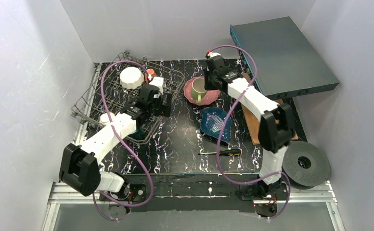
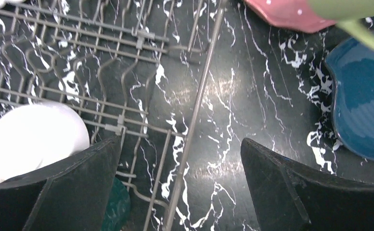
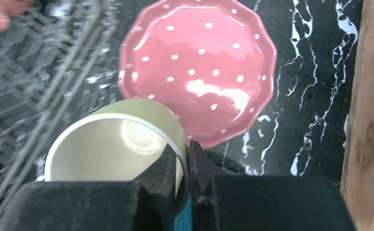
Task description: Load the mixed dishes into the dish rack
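Plain white walls on three sides. Tabletop black, white-veined marble pattern.

Far left: dish rack, white bowl and small salmon cup inside.

Left gripper spread wide, holding nothing, over rack's right edge wire.

Centre: right gripper pinched on wall of yellow-green mug, one finger inside rim, mug over pink dotted plate; contact with plate unclear.

Nearer: blue leaf-shaped ribbed plate, then screwdriver.

Right: wooden board, teal-grey box, black disc. Writing too small to read.
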Controlling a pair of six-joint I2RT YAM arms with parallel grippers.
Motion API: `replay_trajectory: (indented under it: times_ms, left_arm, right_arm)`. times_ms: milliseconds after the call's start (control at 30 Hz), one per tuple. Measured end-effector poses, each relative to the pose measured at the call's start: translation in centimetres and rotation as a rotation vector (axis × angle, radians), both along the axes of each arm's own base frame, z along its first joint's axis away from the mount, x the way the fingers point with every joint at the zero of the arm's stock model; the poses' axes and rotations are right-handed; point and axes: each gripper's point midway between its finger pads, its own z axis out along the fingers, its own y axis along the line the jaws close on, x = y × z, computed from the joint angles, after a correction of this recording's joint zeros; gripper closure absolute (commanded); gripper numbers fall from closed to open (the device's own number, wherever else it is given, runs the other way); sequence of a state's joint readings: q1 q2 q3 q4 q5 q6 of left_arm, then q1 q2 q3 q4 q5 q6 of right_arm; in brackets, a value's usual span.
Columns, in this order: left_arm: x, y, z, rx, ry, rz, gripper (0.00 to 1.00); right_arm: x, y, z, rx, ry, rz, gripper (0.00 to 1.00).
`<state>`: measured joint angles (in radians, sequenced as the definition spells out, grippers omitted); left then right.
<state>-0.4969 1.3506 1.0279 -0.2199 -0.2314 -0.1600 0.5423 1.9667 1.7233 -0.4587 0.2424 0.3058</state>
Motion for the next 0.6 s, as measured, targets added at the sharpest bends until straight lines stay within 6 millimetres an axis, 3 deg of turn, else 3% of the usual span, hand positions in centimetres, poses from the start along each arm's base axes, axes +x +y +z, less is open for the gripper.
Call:
replay_trajectory:
  times_ms: [167,300,467,600]
  left_arm:
    - [-1.8,-0.4,-0.5,-0.093,0.073,0.053,0.03]
    - [-4.1,-1.4,2.3,-0.305,0.081,0.088,0.02]
    - [-7.8,-4.3,7.2,-0.737,0.089,0.034,0.02]
    - [-9.4,-7.1,8.4,-1.001,0.169,-0.045,0.02]
  right_arm:
    - [-4.2,0.7,7.1,0.191,-0.096,0.100,0.99]
    - [-7.0,2.0,11.9,0.355,-0.172,0.208,0.99]
    - [-10.8,3.9,13.1,0.564,-0.141,0.312,0.99]
    - [-12.8,5.3,12.9,0.748,-0.056,0.315,0.99]
